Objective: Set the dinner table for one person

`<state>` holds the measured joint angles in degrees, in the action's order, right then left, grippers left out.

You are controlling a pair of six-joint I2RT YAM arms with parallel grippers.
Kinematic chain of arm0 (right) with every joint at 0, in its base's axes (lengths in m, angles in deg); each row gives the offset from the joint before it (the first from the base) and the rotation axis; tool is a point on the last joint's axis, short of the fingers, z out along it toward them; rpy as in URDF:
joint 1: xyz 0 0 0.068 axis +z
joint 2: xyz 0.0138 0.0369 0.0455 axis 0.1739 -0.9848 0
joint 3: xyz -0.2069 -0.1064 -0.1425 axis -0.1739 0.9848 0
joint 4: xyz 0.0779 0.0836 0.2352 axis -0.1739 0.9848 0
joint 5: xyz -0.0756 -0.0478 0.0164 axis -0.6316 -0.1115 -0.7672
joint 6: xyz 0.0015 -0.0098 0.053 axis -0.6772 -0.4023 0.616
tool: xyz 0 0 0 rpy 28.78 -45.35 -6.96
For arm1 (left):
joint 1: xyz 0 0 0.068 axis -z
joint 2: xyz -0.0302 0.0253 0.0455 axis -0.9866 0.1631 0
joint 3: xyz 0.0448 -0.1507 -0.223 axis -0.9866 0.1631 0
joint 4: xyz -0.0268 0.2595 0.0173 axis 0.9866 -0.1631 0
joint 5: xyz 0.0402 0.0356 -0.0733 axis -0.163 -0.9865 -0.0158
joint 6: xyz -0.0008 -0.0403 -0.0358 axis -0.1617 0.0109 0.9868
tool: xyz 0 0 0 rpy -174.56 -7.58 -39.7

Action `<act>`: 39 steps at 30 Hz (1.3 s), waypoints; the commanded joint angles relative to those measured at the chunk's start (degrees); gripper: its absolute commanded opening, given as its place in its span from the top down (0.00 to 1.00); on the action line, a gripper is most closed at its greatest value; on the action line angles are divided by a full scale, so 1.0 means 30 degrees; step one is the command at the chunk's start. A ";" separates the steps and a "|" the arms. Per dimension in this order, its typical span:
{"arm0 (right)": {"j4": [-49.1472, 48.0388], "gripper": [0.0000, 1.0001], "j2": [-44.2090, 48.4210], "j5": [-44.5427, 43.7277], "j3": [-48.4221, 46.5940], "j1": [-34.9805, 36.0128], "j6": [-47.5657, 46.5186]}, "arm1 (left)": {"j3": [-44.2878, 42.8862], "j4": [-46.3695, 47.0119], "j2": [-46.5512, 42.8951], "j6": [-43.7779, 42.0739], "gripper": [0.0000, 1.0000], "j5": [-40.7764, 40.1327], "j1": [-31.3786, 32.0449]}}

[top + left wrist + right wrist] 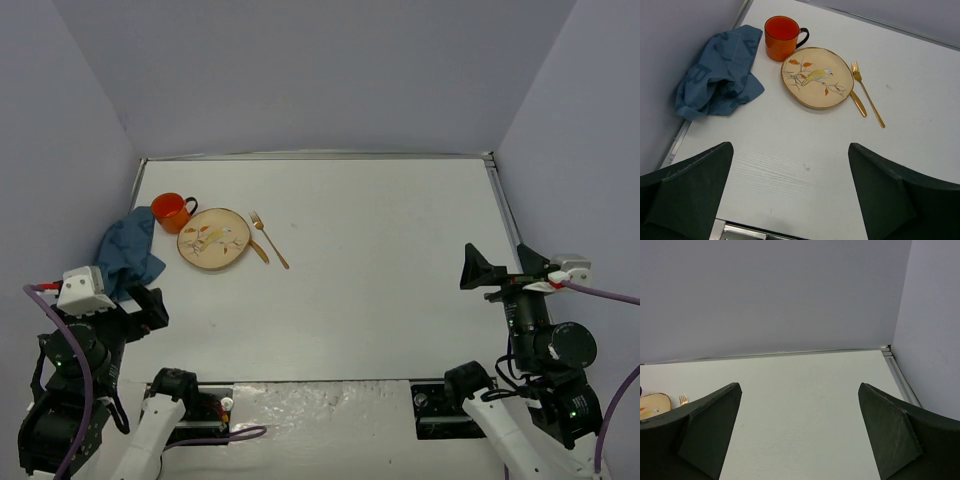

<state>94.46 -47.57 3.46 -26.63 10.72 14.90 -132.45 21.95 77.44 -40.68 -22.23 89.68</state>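
Observation:
On the white dinner table (pixel 380 260) at the far left lie a cream plate (pixel 213 240) (pixel 817 77) painted with a bird, an orange mug (pixel 172 211) (pixel 781 37) behind it, and a gold fork (pixel 269 239) (pixel 867 93) to its right. A gold knife handle (pixel 857 103) pokes out from under the plate's right rim. A crumpled blue cloth (pixel 127 252) (pixel 720 72) lies left of the plate. My left gripper (pixel 150 308) (pixel 790 172) hangs open near the front left, empty. My right gripper (pixel 480 268) (pixel 799 412) is open and empty at the right side.
Grey walls enclose the table on three sides. A thin metal edging (pixel 505 215) runs along the table's right and back edges. The arm bases (pixel 320 405) sit at the near edge.

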 commanded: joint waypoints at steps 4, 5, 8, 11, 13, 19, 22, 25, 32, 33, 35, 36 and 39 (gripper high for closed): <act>-0.1499 0.00 -0.1793 -0.0988 -0.0134 0.0179 0.1486 | -0.0104 0.0826 0.4033 0.2554 0.03 -0.0048 0.0115; -0.1390 0.00 -0.2035 -0.0961 -0.0186 0.0179 0.1873 | 0.0112 0.1221 0.4787 0.3067 0.03 -0.0153 0.0103; -0.1243 0.00 -0.2586 -0.0060 0.0089 0.0179 0.2889 | 0.0743 0.3041 0.7101 0.4350 0.03 -0.1274 0.0060; -0.1309 0.00 -0.3242 0.1075 0.0602 0.0179 0.3458 | 0.1225 0.4976 0.9171 0.4854 0.03 -0.3324 -0.0233; -0.1284 0.00 -0.3749 0.2022 0.0599 0.0179 0.3729 | 0.1507 0.6256 1.0341 0.4960 0.03 -0.3884 -0.0894; -0.1304 0.00 -0.4536 0.4995 0.0659 0.0179 0.4132 | 0.2427 1.0391 1.4100 0.6116 0.03 -0.3594 -0.4994; -0.1450 0.00 -0.4363 0.5035 0.0933 0.0179 0.3986 | 0.2803 1.1658 1.5395 0.6813 0.03 -0.3374 -0.6546; -0.1460 0.00 -0.4037 0.4969 0.1122 0.0207 0.3806 | 0.2974 1.2308 1.6611 0.7715 0.03 -0.3550 -0.7687; -0.1730 0.00 -0.3295 0.4957 0.1490 0.0418 0.3541 | 0.2986 1.3700 1.9181 0.9159 0.03 -0.6025 -0.9163; -0.1706 0.00 -0.3354 0.5158 0.1443 0.0454 0.3482 | 0.2938 1.3807 1.9584 0.9336 0.03 -0.6179 -0.9458; -0.1694 0.00 -0.3403 0.5483 0.1385 0.0501 0.3324 | 0.2932 1.4401 2.0582 0.9579 0.03 -0.6130 -0.9849; -0.1694 0.00 -0.3368 0.5644 0.1367 0.0502 0.3288 | 0.2897 1.4652 2.0994 0.9598 0.03 -0.5988 -1.0063; -0.1701 0.00 -0.3239 0.5811 0.1404 0.0502 0.3173 | 0.2709 1.4938 2.2222 0.9801 0.03 -0.5805 -1.0577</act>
<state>94.28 -56.95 18.81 -21.89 11.80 25.63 -122.94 61.80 140.95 -14.01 -37.63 60.17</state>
